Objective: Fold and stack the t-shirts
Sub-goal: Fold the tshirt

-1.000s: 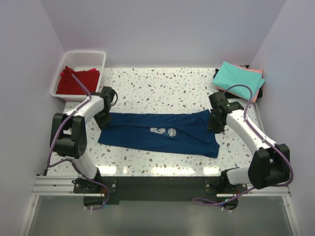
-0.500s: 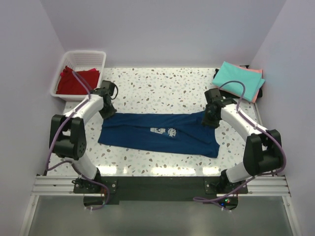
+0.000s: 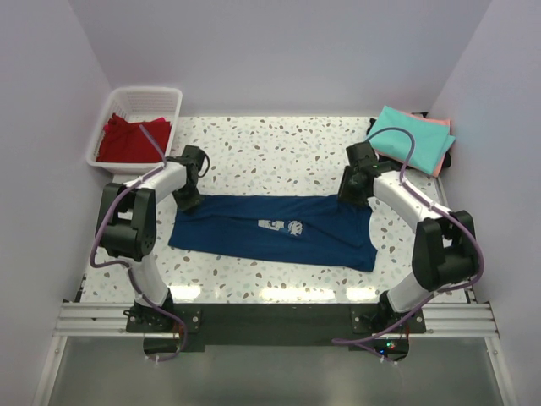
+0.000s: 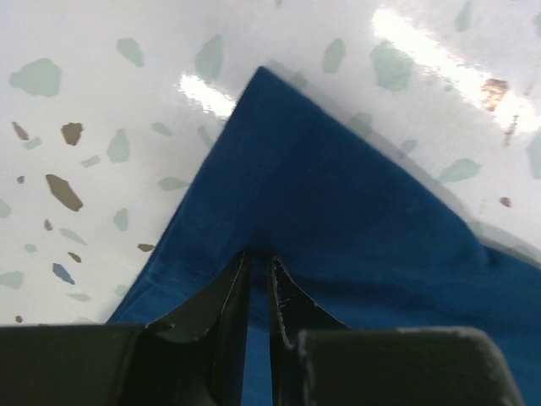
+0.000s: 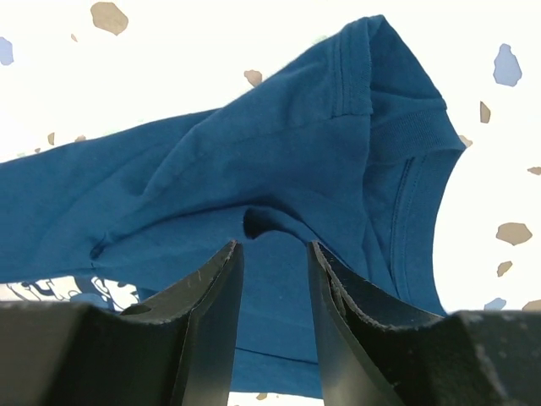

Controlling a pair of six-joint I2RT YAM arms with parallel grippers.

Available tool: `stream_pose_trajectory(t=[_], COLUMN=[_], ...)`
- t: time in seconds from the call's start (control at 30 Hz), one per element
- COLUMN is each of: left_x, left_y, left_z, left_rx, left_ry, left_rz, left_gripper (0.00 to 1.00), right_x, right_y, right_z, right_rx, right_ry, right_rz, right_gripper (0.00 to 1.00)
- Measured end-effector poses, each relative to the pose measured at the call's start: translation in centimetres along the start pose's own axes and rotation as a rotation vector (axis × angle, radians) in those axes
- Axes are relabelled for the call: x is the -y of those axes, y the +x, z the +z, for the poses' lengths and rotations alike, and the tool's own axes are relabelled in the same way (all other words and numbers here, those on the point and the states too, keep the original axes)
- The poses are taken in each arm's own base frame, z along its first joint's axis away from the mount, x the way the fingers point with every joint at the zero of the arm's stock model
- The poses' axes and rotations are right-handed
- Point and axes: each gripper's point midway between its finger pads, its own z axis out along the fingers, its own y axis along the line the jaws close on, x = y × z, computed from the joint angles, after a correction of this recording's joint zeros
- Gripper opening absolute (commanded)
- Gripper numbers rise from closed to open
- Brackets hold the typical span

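The navy blue t-shirt [image 3: 270, 230], folded into a long band with its pale print [image 3: 283, 226] on top, lies flat across the table's middle. My left gripper [image 3: 188, 200] is at its far left corner. In the left wrist view the gripper [image 4: 258, 254] is almost shut, with navy cloth [image 4: 338, 194] lying flat under the fingertips. My right gripper [image 3: 353, 193] is at the far right corner. In the right wrist view it [image 5: 270, 244] is open over the navy cloth [image 5: 254, 161], with a small pucker of cloth at the tips. A red tee [image 3: 131, 139] lies in the basket.
A white basket [image 3: 165, 93] stands at the back left corner. A folded teal tee [image 3: 410, 135] lies on a salmon-pink one [image 3: 439, 123] at the back right. Walls close in the table on the left, back and right.
Both grippers have moved away from me and slightly inward, from the shirt's short ends to its far corners. The shirt has barely shifted.
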Motion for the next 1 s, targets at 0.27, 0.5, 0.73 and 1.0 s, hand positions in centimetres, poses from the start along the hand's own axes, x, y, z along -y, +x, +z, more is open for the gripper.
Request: stream_pose_trajectory(t=[0.27, 0.5, 0.73, 1.0], left_x=[-1.9, -2.0, -2.0, -2.0], left_y=[0.9, 0.9, 0.9, 0.9], left_z=[0.3, 0.3, 0.3, 0.3], left_rx=[-0.014, -0.012, -0.013, -0.013], left_ry=[-0.081, -0.088, -0.089, -0.089], left_rz=[0.021, 0.024, 0.025, 0.025], left_gripper=[0.20, 0.20, 0.19, 0.19], right_x=[-0.2, -0.8, -1.9, -3.0], right_y=[0.5, 0.4, 1.2, 2.6], right_z=[1.7, 3.0, 3.3, 3.3], right_rx=[-0.032, -0.053, -0.082, -0.115], right_ry=[0.017, 0.020, -0.013, -0.029], right_rz=[-0.018, -0.041, -0.062, -0.103], right_gripper=[0.43, 0.43, 0.41, 0.00])
